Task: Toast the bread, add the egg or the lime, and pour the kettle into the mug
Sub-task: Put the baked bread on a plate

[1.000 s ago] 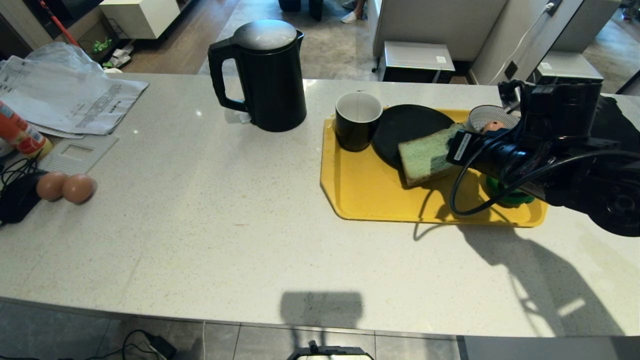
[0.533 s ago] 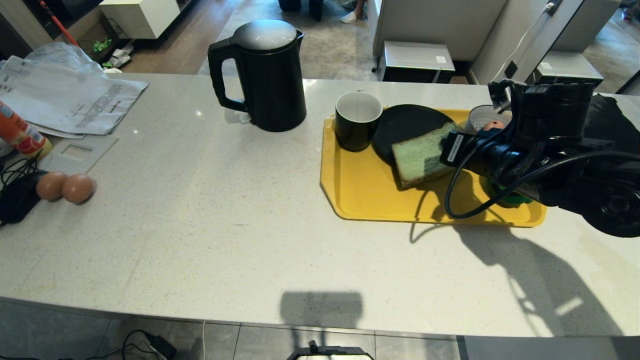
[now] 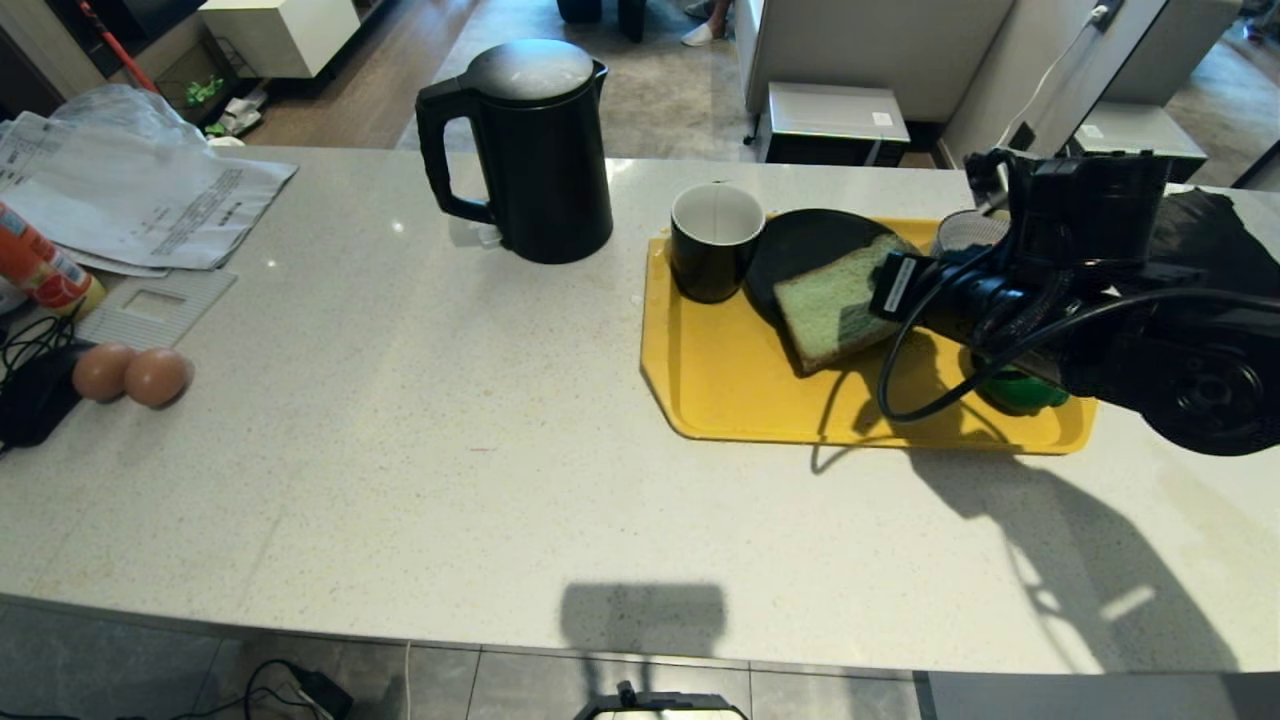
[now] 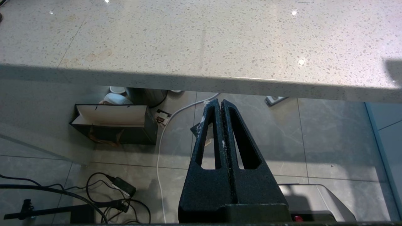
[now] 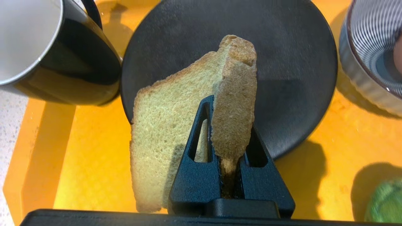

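Observation:
The pale green bread [image 3: 825, 315] hangs tilted over the near edge of a black plate [image 3: 810, 250] on the yellow tray [image 3: 740, 400]. My right gripper [image 5: 230, 131] is shut on the bread [image 5: 163, 125] at its crust edge. The black mug [image 3: 715, 240], white inside, stands upright on the tray's far left corner, touching the plate [image 5: 292, 62]. To the left, off the tray, stands the black kettle [image 3: 530, 150]. The lime [image 3: 1020, 390] lies on the tray, partly hidden under my right arm [image 3: 1080, 300]. My left gripper [image 4: 221, 102] is shut and empty, parked above counter height, out past the near edge.
A striped bowl [image 3: 960, 232] sits at the tray's far right, with an egg [image 5: 399, 53] in it at the frame edge. Two brown eggs [image 3: 130, 375] lie at the counter's left beside papers [image 3: 130, 200] and an orange bottle [image 3: 40, 270].
My right gripper has carried the bread leftward, so more of the slice now lies over the black plate. The left arm has not moved.

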